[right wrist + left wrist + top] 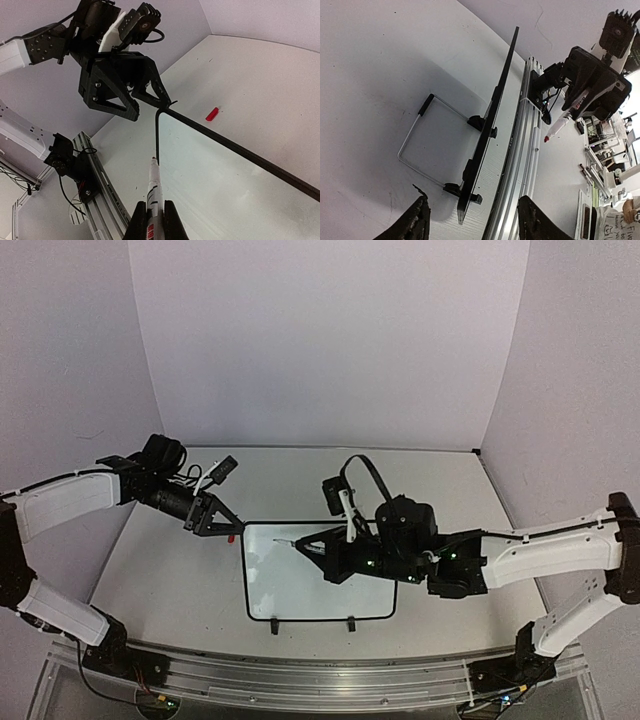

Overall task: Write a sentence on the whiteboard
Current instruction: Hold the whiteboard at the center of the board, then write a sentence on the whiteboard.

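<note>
Spanning the work area is a matte white table [170,570], with a ribbed aluminium rail [300,675] along its near edge. At the table's centre sits the whiteboard [290,590]: rectangular, glossy white, with a thin black border and rounded corners. It is propped up, not lying flat. A bent wire stand [415,145] runs from its near long edge. The left gripper [230,528], black and angular, straddles the board's far-left corner with fingers parted and a gap on either side: released, not pinching. The right gripper [312,548] reaches in over the board, clenched on a slim white marker [153,185]. The marker's tip points at the board's far-left area; contact cannot be confirmed. Two small black clips [274,625] sit on the near edge. A small red cap [212,114] lies on the table beside the far-left corner.
</note>
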`<move>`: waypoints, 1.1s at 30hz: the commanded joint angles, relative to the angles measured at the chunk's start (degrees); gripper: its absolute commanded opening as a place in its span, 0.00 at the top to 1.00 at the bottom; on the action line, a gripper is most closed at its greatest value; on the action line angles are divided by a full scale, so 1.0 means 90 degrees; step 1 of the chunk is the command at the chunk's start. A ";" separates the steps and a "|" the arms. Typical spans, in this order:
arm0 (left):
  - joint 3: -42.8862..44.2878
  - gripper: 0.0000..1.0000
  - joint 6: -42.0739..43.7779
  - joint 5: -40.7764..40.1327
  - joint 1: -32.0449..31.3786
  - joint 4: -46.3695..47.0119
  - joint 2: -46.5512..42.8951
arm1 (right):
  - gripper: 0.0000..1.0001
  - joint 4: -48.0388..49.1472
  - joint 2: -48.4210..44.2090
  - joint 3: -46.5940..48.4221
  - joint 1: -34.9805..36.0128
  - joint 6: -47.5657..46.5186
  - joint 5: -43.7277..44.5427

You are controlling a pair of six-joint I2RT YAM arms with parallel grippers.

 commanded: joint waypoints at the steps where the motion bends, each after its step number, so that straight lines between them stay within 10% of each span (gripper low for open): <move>1: 0.0141 0.52 0.0326 0.0125 -0.0163 -0.0301 -0.0008 | 1.00 0.0826 0.0483 0.0313 0.0231 -0.0021 0.0691; 33: 0.0024 1.00 0.0359 -0.0826 -0.0449 -0.0106 -0.0013 | 1.00 0.1777 0.1570 0.0626 0.0602 -0.0067 0.1702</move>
